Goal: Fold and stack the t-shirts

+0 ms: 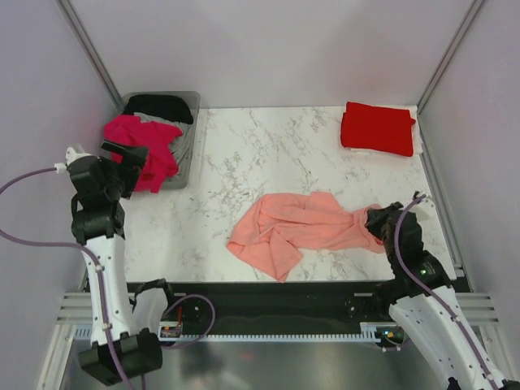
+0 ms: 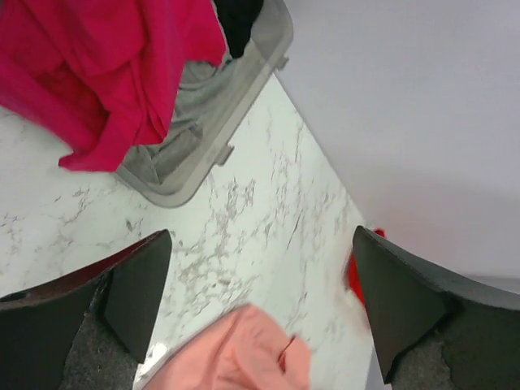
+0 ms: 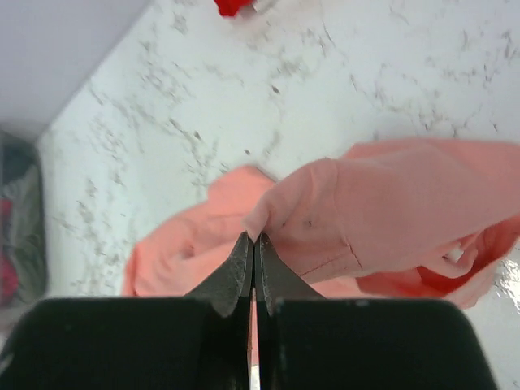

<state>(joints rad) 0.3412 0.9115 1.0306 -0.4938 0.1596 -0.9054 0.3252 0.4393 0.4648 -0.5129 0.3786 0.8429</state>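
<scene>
Closest to me, my right gripper [image 3: 253,240] is squeezed tight, with no gap between its fingers. It has a fold of the pink shirt [image 1: 301,227] pinched at its tips. That shirt lies crumpled on the table [image 1: 268,154], near the front edge and a bit to the right. Its left end spreads out flat, and its right end is bunched up at the gripper. The right edge of the table is close beside that gripper, so there is little room on that side.

My left gripper [image 2: 262,233] is wide open and holds nothing. It hangs above the left side of the table, near the bin [image 1: 188,150]. Past the pink shirt, the middle of the table is bare marble all the way to the back wall.

The bin sits in the far left corner. The magenta shirt [image 1: 142,142] spills over its front rim onto the table. The black shirt [image 1: 158,106] lies at the back of the bin. I see something grey inside too, maybe cloth, but I can't tell.

The red shirt [image 1: 376,127] lies folded in the far right corner, close to the back and right edges.
</scene>
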